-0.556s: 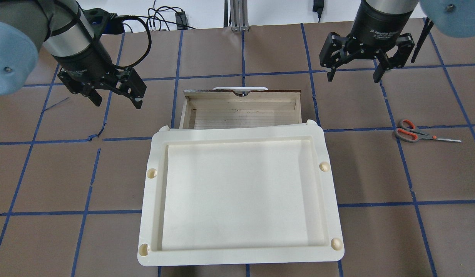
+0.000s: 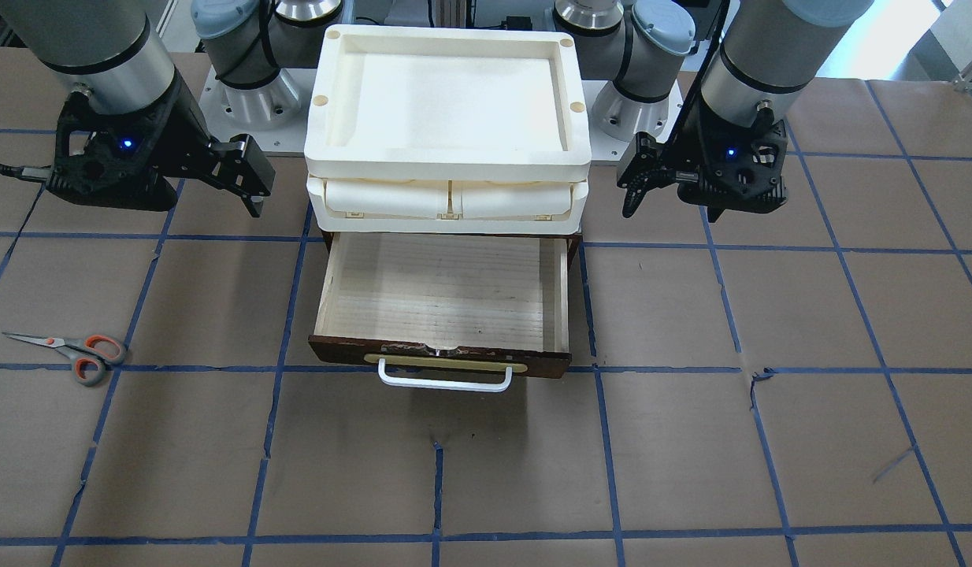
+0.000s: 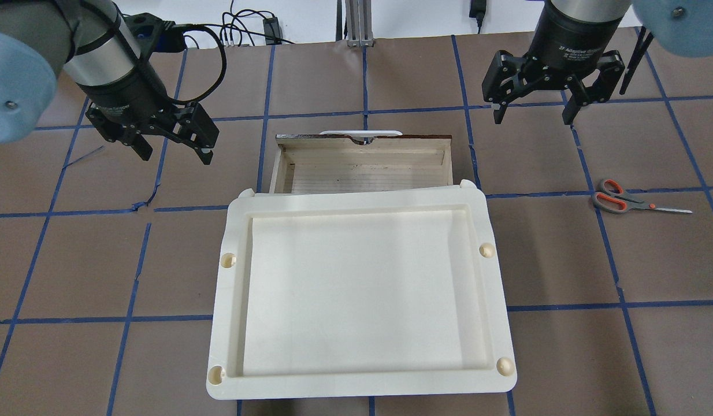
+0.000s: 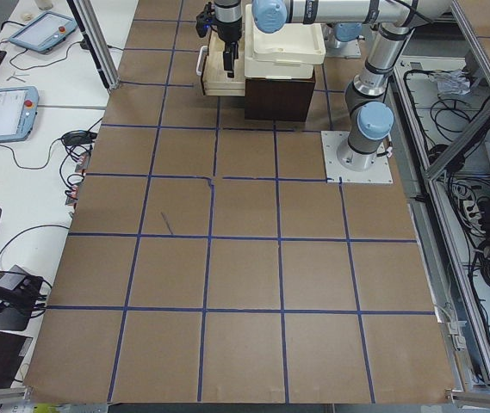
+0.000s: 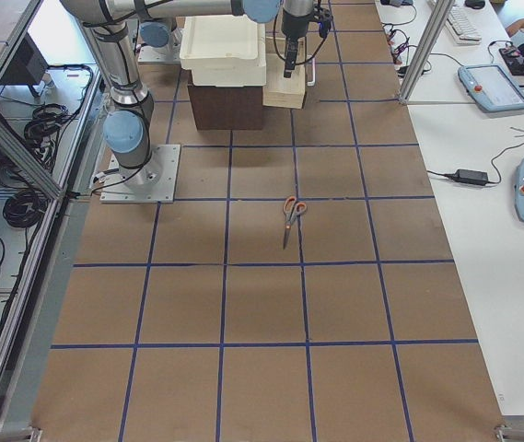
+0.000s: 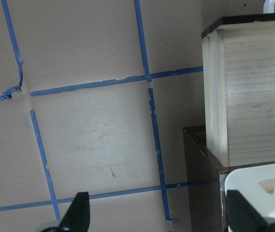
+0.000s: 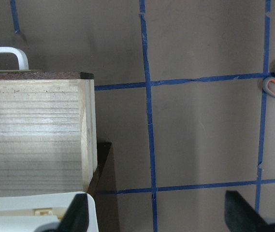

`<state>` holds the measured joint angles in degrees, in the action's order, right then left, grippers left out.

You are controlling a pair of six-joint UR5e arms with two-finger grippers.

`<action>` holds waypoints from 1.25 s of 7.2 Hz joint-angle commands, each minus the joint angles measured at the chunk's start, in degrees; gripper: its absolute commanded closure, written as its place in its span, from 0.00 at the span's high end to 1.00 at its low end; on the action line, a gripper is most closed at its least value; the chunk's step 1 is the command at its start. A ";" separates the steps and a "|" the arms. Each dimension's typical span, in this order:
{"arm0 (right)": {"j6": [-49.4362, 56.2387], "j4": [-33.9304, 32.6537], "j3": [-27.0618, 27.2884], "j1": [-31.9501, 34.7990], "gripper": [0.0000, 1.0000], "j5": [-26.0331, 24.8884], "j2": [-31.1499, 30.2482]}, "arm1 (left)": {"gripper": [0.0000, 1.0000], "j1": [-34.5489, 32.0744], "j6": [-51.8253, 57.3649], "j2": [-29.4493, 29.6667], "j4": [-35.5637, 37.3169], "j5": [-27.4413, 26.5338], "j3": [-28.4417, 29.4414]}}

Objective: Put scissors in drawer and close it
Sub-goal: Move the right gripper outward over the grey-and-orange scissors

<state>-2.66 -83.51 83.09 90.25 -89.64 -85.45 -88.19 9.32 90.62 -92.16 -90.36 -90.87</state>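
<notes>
Well to the right of the drawer, the scissors lie flat, not yet picked up. The drawer stands pulled out to receive them. The right gripper hovers off its right front corner, fingers spread and empty, probably ready to fetch; the left gripper waits opposite, likewise spread.

Looking along the table at scissors lying near its middle.
Pointing blades toward 6 o'clock, loops toward 12; sitting well apart from the drawer, standing pulled out of a dark cabinet at 12 o'clock, with the right gripper hanging in front of it.
</notes>
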 commanded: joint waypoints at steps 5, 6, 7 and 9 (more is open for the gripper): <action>58.39 -5.49 3.29 -22.36 1.00 -0.18 4.50 | 1.00 0.21 0.00 0.00 -0.21 -0.08 -0.10; 67.70 -7.35 6.01 -25.97 1.00 -0.10 4.59 | 1.00 0.21 0.00 0.00 -0.21 0.00 -0.10; 77.10 -11.20 8.91 -28.70 1.00 -0.10 5.20 | 1.00 0.12 0.00 0.00 -0.30 -0.17 -0.10; 93.71 -27.08 14.97 -31.26 1.00 -0.27 7.92 | 1.00 0.21 0.00 0.00 -0.30 -0.17 -0.10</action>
<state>79.46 -101.51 94.12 61.02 -89.82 -79.12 -88.00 9.32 90.62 -92.45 -90.51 -90.97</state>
